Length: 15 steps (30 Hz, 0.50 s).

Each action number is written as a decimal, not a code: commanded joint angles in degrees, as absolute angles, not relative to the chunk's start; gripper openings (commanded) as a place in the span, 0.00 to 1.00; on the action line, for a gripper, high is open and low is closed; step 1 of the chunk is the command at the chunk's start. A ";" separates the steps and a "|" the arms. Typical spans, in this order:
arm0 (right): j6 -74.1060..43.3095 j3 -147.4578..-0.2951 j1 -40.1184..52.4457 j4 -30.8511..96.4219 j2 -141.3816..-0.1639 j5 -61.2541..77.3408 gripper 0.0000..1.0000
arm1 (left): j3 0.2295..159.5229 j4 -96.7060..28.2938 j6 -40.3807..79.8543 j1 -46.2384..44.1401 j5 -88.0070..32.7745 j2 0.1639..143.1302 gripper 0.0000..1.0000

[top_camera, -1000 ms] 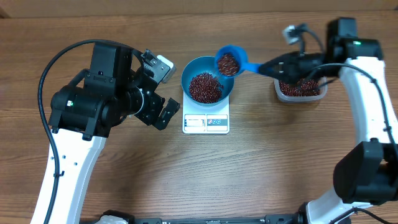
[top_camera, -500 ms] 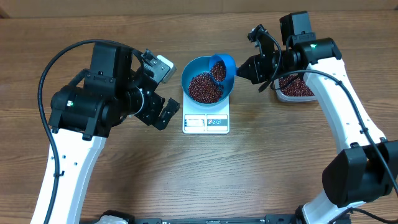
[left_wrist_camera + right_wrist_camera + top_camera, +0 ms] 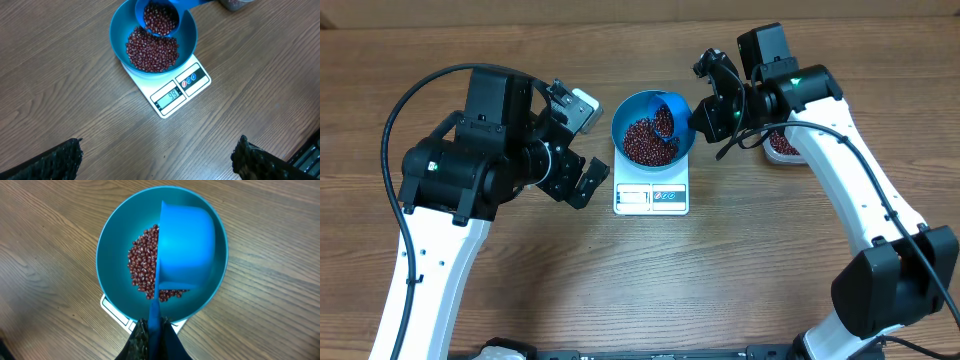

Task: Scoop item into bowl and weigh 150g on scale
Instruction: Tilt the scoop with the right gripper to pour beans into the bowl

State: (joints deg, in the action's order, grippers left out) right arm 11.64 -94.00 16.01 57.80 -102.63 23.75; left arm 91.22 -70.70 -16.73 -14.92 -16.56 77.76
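The blue bowl (image 3: 620,122) stands on the white scale (image 3: 651,197) and holds a heap of red-brown beans (image 3: 642,142). My right gripper (image 3: 700,120) is shut on the handle of a small blue scoop (image 3: 668,116). The scoop is tipped over the bowl's right side, with beans still in it (image 3: 159,17). In the right wrist view the scoop's back (image 3: 185,245) covers part of the bowl (image 3: 112,255). My left gripper (image 3: 584,146) hangs open just left of the scale, holding nothing. The scale's display (image 3: 172,94) appears to read 99.
A clear plastic tub (image 3: 784,148) with more beans sits right of the scale, mostly hidden under my right arm. Bare wooden table (image 3: 650,280) stretches in front of the scale.
My right gripper has carried the scoop left from near the tub to over the bowl and tipped it down into the bowl. The left arm has not moved.
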 commanded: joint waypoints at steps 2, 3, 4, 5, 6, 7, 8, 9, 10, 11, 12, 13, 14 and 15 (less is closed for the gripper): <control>13.52 -95.42 17.80 57.49 -98.15 20.43 0.04 | 92.03 -70.48 -17.61 -15.03 -17.43 77.52 1.00; 13.54 -95.42 18.28 57.52 -97.95 19.79 0.04 | 92.03 -70.48 -17.61 -15.03 -17.43 77.52 1.00; 13.65 -95.42 18.72 57.60 -97.82 19.35 0.04 | 92.03 -70.48 -17.61 -15.03 -17.43 77.52 1.00; 14.48 -95.42 19.22 57.89 -97.82 19.07 0.04 | 92.03 -70.48 -17.61 -15.03 -17.43 77.52 1.00; 15.22 -95.42 19.62 58.13 -97.82 19.05 0.04 | 92.03 -70.48 -17.61 -15.03 -17.43 77.52 1.00; 15.73 -95.42 20.27 58.37 -97.82 18.39 0.04 | 92.03 -70.48 -17.61 -15.03 -17.43 77.52 1.00; 15.70 -95.42 20.95 58.54 -97.82 16.21 0.04 | 92.03 -70.48 -17.61 -15.03 -17.43 77.52 1.00; 15.68 -95.42 21.65 58.70 -97.82 13.30 0.04 | 92.03 -70.48 -17.61 -15.03 -17.43 77.52 0.99; 15.68 -95.42 22.35 58.87 -97.82 10.79 0.04 | 92.03 -70.48 -17.61 -15.03 -17.43 77.52 1.00; 15.68 -95.42 23.14 59.05 -97.82 9.06 0.04 | 92.03 -70.48 -17.61 -15.03 -17.43 77.52 1.00; 15.73 -95.42 24.01 59.13 -97.82 8.19 0.04 | 92.03 -70.48 -17.61 -15.03 -17.43 77.52 0.99; 15.70 -95.42 24.62 59.07 -97.82 7.60 0.04 | 92.03 -70.48 -17.61 -15.03 -17.43 77.52 0.99; 15.70 -95.42 24.95 58.96 -97.82 7.11 0.04 | 92.03 -70.48 -17.61 -15.03 -17.43 77.52 1.00; 15.70 -95.42 25.12 58.87 -97.82 6.92 0.04 | 92.03 -70.48 -17.61 -15.03 -17.43 77.52 1.00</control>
